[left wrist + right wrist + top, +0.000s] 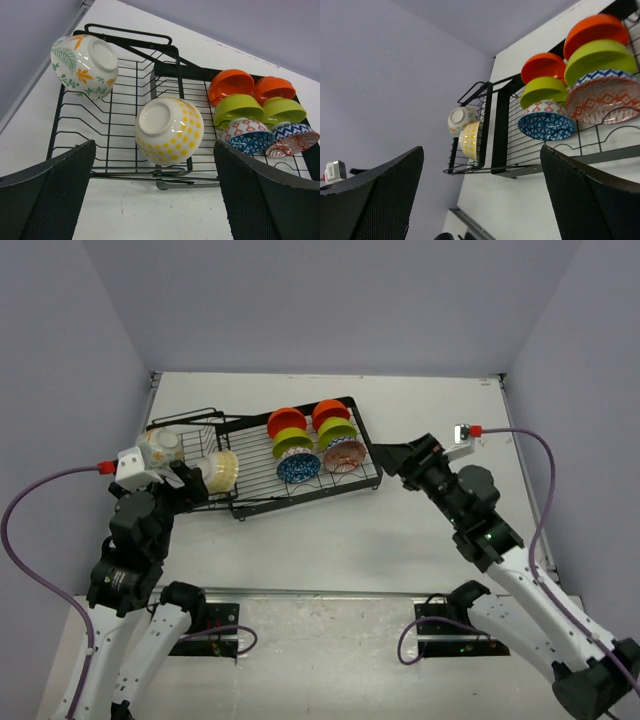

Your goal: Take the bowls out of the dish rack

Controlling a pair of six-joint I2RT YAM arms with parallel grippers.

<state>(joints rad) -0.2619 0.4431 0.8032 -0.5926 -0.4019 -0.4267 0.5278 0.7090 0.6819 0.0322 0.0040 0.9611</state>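
As far as we can see, nothing is unloaded yet: all eight bowls [298,468] sit in the dish rack [125,31], two at its left end, six at right. The left gripper [155,165] and right gripper [481,150] gape wide, empty.

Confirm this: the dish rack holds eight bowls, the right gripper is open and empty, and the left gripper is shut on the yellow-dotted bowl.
One point is wrong. The left gripper is open and empty: the left wrist view shows its fingers spread apart, with the yellow-dotted bowl lying in the dish rack beyond them. The rest stands.
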